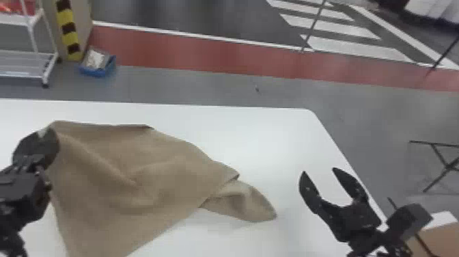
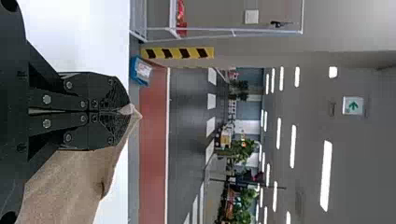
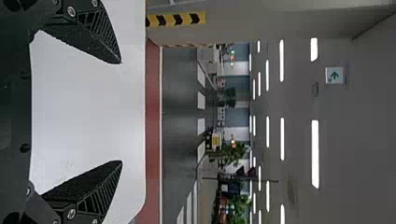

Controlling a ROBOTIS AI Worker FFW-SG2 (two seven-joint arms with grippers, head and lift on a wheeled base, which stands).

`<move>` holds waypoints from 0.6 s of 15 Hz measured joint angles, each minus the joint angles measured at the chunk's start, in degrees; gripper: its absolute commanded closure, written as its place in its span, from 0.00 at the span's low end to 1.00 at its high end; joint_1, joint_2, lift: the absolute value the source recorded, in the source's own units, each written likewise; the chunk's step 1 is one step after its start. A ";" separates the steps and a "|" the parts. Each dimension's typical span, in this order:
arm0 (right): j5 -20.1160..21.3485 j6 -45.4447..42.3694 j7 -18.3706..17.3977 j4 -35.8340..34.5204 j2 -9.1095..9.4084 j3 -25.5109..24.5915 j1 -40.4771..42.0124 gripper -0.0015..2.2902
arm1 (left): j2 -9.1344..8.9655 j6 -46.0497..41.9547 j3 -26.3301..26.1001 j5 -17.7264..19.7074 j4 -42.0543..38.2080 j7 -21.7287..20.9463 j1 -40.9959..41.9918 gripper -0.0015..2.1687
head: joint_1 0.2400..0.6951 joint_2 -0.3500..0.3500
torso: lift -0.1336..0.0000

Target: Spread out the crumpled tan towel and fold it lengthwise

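The left gripper (image 2: 127,111) pinches the towel (image 1: 136,164), whose loose end lies left of the right gripper (image 1: 319,171), spread wide by the table's (image 1: 273,143) right edge.

We are looking across a white table (image 1: 266,136) toward grey floor (image 1: 205,90), where a red band (image 1: 191,51) is running before white stripes (image 1: 362,48). A white rack (image 1: 20,74) is standing near yellow-and-black striping (image 1: 68,27) and a blue bin (image 1: 97,72). Overhead, we are seeing rows of glowing lights (image 2: 325,175) and a green-and-white sign (image 2: 352,106).
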 measured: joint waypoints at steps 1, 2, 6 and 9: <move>-0.12 0.44 2.84 0.16 0.00 0.06 -0.55 0.09 | -0.16 0.95 0.95 0.30 0.32 -0.03 0.05 0.99 | 1.00 0.24 | 0.07; -0.16 1.74 5.27 0.24 -0.02 0.27 -1.18 0.10 | -0.30 1.33 1.13 0.10 0.68 -0.01 0.06 0.99 | 1.00 0.26 | 0.07; 2.12 9.97 8.61 1.01 -0.73 1.45 -5.21 0.25 | -0.49 1.57 0.56 -0.91 1.97 0.01 -0.62 0.99 | 1.00 0.31 | 0.07; 7.66 11.95 12.80 3.88 -3.21 4.76 -9.77 0.26 | -0.52 1.60 -0.11 -1.52 2.64 0.01 -0.90 0.99 | 1.00 0.35 | 0.07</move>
